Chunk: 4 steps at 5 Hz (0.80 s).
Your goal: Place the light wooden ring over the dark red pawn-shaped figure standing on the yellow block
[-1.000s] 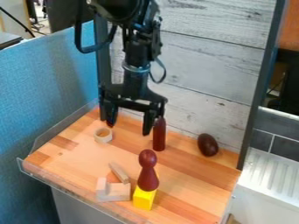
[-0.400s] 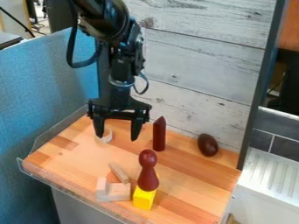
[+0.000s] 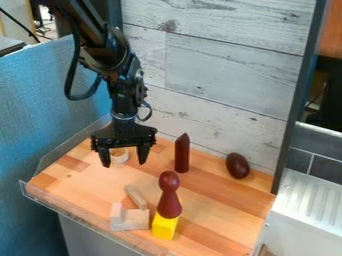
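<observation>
My gripper (image 3: 124, 163) hangs over the back left part of the wooden table, its two fingers spread apart and nothing held between them. Just behind the fingers, partly covered by them, is a pale wooden ring (image 3: 119, 156). To the right of the gripper a dark red pointed cylinder (image 3: 182, 154) stands upright. Farther right lies a dark brown egg shape (image 3: 237, 165). Near the front, a dark red pin-shaped piece (image 3: 169, 198) stands upright at a yellow block (image 3: 164, 226). Left of these are a pale notched block (image 3: 129, 218) and a slim wooden piece (image 3: 136, 197).
The wooden table (image 3: 80, 187) has a clear raised edge (image 3: 80, 223) along its left and front sides. A whitewashed plank wall (image 3: 220, 75) rises behind it, and a blue partition (image 3: 47, 100) stands at the left. A dark upright post (image 3: 298, 100) borders the right side.
The gripper has moved left and lower, from beside the pointed cylinder to the ring, and its fingers have stayed apart. The objects on the table have kept their places.
</observation>
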Available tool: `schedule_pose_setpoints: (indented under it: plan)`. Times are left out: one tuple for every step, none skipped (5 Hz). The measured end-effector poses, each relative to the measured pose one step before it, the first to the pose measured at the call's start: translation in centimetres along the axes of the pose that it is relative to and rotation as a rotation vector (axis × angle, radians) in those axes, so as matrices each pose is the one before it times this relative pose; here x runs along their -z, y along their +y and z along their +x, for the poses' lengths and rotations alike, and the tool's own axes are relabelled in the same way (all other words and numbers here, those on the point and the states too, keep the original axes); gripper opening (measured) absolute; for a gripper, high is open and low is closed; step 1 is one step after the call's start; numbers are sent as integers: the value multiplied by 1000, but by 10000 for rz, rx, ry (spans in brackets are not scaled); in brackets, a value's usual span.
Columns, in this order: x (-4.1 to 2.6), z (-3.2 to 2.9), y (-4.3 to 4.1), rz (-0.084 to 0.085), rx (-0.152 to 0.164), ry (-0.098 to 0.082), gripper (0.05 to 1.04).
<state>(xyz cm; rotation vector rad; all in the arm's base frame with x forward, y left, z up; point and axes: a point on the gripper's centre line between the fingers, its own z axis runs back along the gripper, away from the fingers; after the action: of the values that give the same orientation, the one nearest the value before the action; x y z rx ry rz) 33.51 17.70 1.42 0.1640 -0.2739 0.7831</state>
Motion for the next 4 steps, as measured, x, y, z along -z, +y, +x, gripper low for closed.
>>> schedule_pose_setpoints:
  plan:
    - [2383, 636, -83, 184, -664, -392, 1000]
    - [1040, 1331, -438, 92, -339, 240, 1000]
    - [253, 2104, -48, -91, -649, -99, 1000]
    - [624, 1074, -330, 188, -351, 110, 1000]
